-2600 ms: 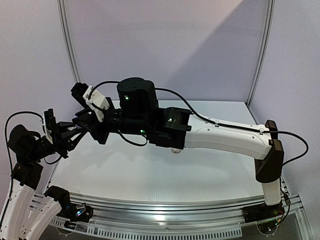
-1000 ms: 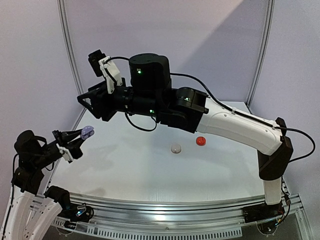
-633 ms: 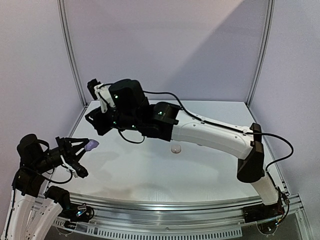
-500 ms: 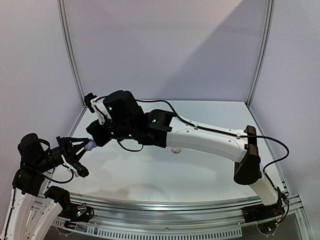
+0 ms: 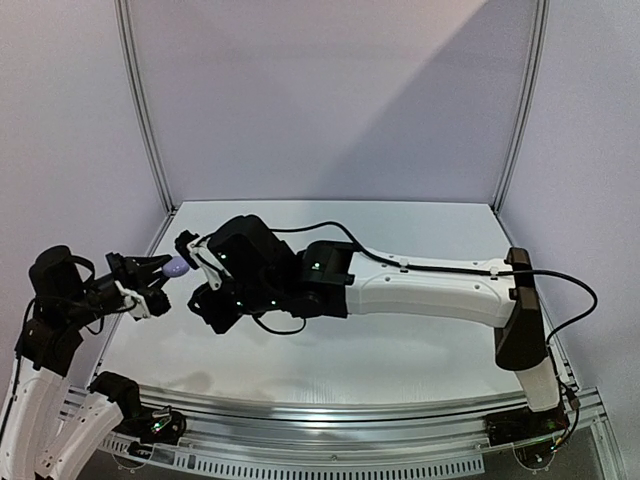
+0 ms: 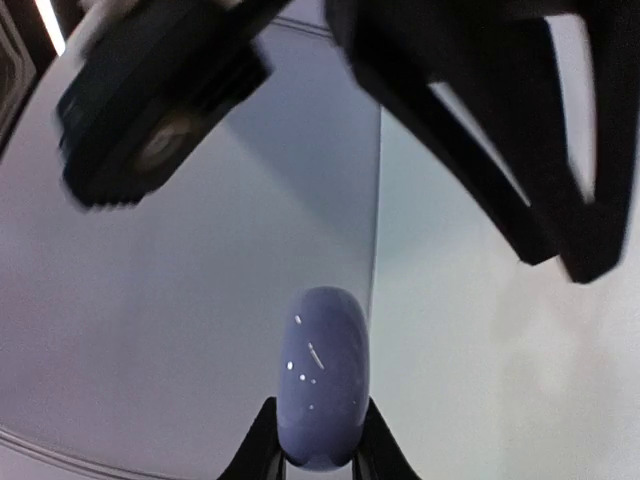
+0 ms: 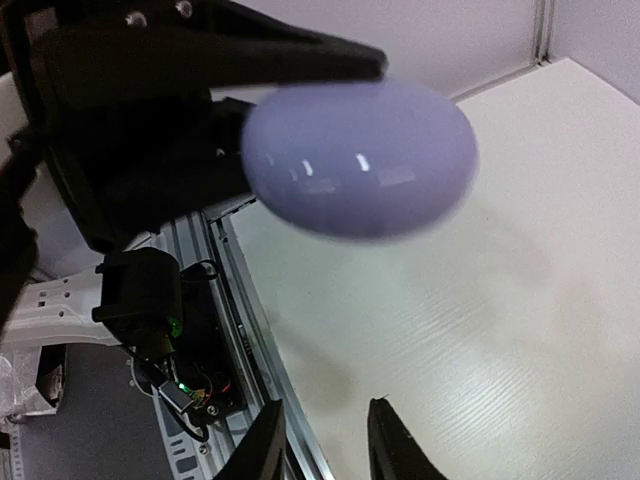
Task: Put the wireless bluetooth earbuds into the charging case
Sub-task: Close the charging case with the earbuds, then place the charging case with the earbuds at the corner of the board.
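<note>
No text, brand, number or sign is readable in any view. The lilac charging case (image 6: 320,385) at near left has a plain glossy shell with glare spots only. The right arm (image 5: 430,290) has white and black covers with no legible marking; small green lights (image 5: 313,265) glow on its joints, without characters. The table (image 5: 400,350) surface shows no print.

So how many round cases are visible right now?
1. The lilac case is pinched in the left tool, at the left of the top view. More may be hidden beneath the right arm.
</note>
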### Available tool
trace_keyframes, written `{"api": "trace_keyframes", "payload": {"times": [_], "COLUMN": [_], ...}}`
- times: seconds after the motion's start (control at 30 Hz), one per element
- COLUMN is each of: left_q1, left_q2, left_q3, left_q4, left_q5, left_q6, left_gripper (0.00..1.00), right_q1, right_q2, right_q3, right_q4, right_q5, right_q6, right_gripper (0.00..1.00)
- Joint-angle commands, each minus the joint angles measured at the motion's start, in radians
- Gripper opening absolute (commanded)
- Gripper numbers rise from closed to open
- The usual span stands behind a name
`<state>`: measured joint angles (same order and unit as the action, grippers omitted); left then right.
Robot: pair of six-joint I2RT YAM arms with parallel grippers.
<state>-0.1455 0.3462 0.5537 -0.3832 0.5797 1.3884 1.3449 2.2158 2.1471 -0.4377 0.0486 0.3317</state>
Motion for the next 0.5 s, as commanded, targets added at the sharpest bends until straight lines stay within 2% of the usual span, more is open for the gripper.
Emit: {"api": "trace_keyframes", "payload": {"times": [0.0, 0.03, 0.07, 0.1, 0.2, 0.3, 0.4, 0.47], "left_q1": [0.006, 0.008, 0.008, 0.008, 0.009, 0.008, 0.005, 0.007], "left_q2": [0.251, 0.349, 0.452, 0.559, 0.865, 1.081, 1.240, 1.260], "left_q3": [0.104, 0.154, 0.214, 0.269, 0.427, 0.500, 0.447, 0.390], "left_q4": [-0.138, -0.197, -0.263, -0.342, -0.477, -0.566, -0.470, -0.320], "left_q5": [0.011, 0.038, 0.073, 0.108, 0.240, 0.498, 0.671, 0.627], "left_q6": [-0.386, -0.458, -0.524, -0.582, -0.818, -1.085, -1.354, -1.481], "left_gripper": [0.00, 0.00, 0.00, 0.00, 0.00, 0.00, 0.00, 0.00], "right_q1": [-0.095, -0.124, -0.156, -0.185, -0.288, -0.409, -0.525, -0.590], "right_q2": [-0.202, -0.251, -0.284, -0.339, -0.431, -0.527, -0.626, -0.692], "right_q3": [-0.203, -0.267, -0.326, -0.374, -0.493, -0.629, -0.767, -0.847], "right_q4": [0.080, 0.084, 0.070, 0.043, -0.095, -0.233, -0.292, -0.302], "right_q5": [0.049, 0.077, 0.107, 0.139, 0.182, 0.176, 0.127, 0.128], "right_q6": [0.148, 0.198, 0.233, 0.292, 0.437, 0.554, 0.654, 0.678], "right_gripper": [0.42, 0.59, 0.88, 0.97, 0.99, 0.99, 0.99, 0.99]}}
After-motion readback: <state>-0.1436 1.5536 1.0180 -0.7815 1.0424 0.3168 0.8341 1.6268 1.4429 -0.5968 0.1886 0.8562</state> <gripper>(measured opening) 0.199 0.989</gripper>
